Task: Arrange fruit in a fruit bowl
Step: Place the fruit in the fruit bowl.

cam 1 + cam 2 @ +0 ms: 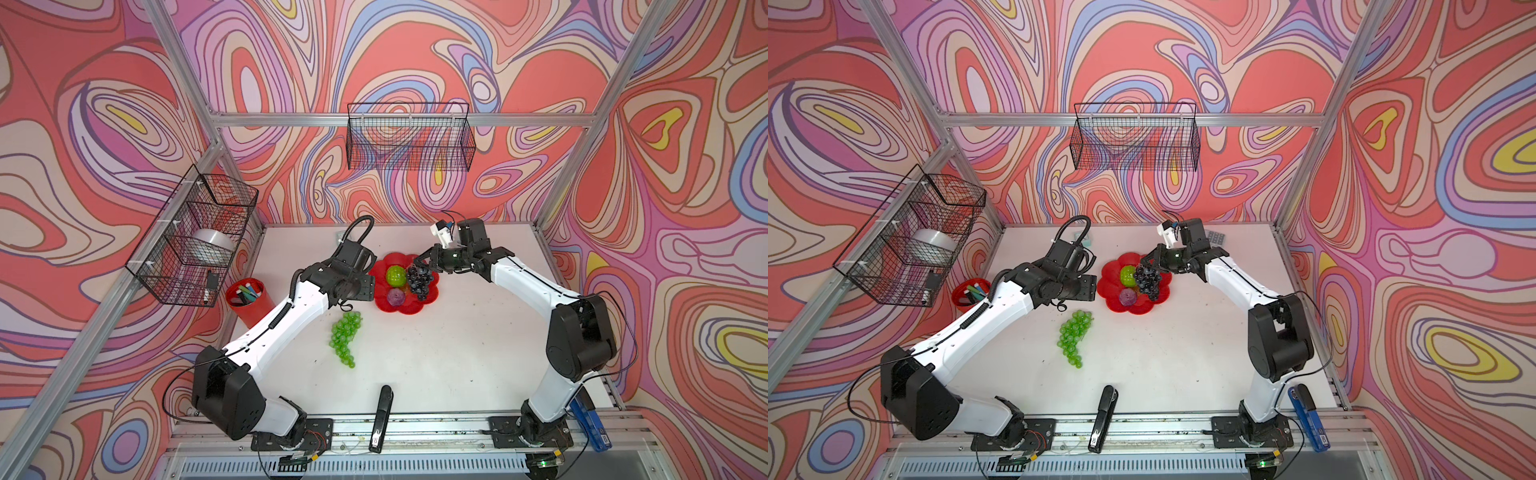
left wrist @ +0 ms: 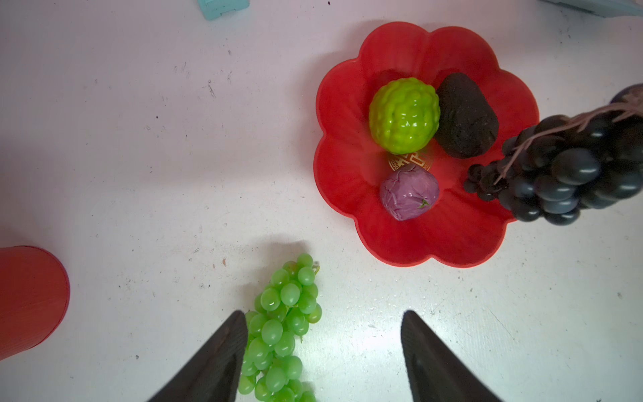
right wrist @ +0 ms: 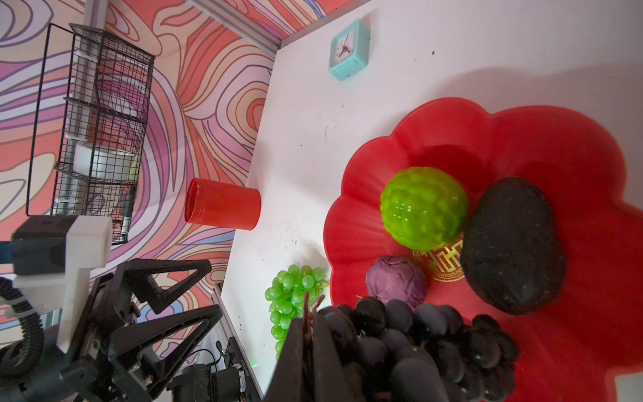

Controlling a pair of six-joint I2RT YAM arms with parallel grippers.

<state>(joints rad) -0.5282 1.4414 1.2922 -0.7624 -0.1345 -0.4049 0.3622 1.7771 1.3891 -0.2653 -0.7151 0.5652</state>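
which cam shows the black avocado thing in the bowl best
The right wrist view: the blackish avocado is large, whole, its speckled skin clear. The left wrist view shows it whole too, only smaller. In both top views the dark grape bunch hangs in front and hides it.

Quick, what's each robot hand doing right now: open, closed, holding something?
Left hand: open, holding nothing, green grapes lying below it.
Right hand: closed on the stem of the dark grapes, above the red bowl.

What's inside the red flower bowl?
The bowl holds a bumpy green ball, a black avocado and a small purple fruit. They partly cover its gold emblem; dark grapes hide one edge.
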